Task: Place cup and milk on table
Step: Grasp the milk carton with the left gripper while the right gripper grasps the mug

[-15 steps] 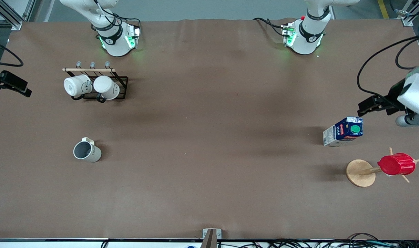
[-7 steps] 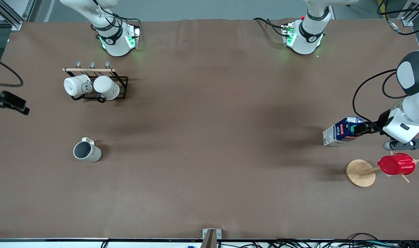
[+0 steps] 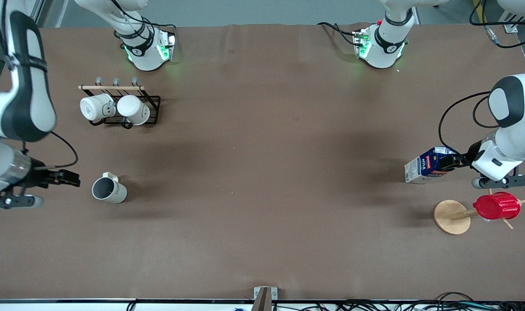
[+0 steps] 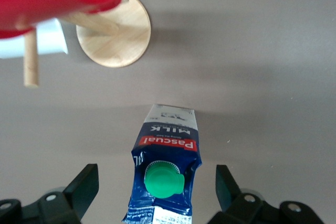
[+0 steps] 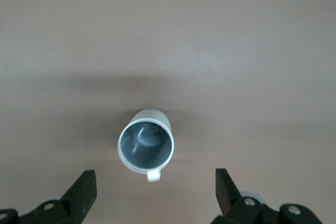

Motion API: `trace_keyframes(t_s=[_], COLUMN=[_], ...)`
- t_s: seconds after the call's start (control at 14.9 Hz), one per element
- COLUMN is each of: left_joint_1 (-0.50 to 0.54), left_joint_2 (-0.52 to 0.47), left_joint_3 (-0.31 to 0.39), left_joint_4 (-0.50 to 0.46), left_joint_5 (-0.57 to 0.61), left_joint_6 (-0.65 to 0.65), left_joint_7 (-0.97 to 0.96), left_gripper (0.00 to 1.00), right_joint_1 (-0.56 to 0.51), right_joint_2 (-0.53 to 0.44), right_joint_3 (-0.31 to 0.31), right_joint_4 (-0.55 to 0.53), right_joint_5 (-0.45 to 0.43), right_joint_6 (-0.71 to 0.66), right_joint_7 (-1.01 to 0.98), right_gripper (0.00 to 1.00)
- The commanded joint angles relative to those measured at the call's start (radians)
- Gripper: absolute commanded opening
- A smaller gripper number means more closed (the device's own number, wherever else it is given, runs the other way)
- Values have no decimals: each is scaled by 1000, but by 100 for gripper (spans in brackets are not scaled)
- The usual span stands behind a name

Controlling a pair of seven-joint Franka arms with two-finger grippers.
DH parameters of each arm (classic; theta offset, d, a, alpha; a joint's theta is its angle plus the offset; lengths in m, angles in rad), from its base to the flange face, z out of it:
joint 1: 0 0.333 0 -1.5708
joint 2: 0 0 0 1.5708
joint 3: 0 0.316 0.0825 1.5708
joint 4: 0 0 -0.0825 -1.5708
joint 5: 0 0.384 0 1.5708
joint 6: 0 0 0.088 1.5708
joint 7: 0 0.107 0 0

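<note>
— Where do the cup and milk sit?

— The cup (image 3: 109,190) stands on the table (image 3: 262,216) toward the right arm's end, nearer the front camera than the black rack (image 3: 128,108) of two white mugs (image 3: 115,109). The milk (image 3: 428,165) stands upright toward the left arm's end, near the table's edge, just beside the wooden stand (image 3: 452,216) with a red cup (image 3: 497,206).

— And the grippers?

— The right gripper (image 3: 74,178) hangs just beside the cup, fingers (image 5: 84,190) spread, apart from it. The left gripper (image 4: 157,192) has its fingers spread either side of the milk's capped end. The table's wide middle lies bare.
</note>
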Motion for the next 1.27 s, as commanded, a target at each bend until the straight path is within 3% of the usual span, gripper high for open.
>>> trace_keyframes(t_s=[0.0,0.47,0.6,0.8,1.01,1.07,1.21], left_joint_1=[12,21,21,21,19,19,21], left_joint_2=[-11,6,7,15,16,16,16], left_joint_3=[-7,-9,-9,-9,-10,-9,-9], left_joint_4=[-38,-69,-82,-86,-88,-88,-86], left_joint_5=[0,-16,-16,-14,-14,-14,-14], left_joint_6=[12,35,41,41,47,47,47], left_joint_7=[51,80,83,83,85,83,85], left_gripper=[98,98,97,97,93,84,62], right_joint_1=[-6,-13,-11,-10,-10,-10,-6], right_joint_2=[7,85,97,108,113,119,125], right_joint_3=[0,-22,-22,-20,-20,-19,-19], right_joint_4=[-119,-251,-252,-252,-254,-259,-260], right_joint_5=[6,2,3,9,16,17,40], right_joint_6=[150,421,430,435,435,438,444], right_joint_7=[-72,-168,-167,-164,-159,-158,-147], right_gripper=[100,99,93,61,39,33,2])
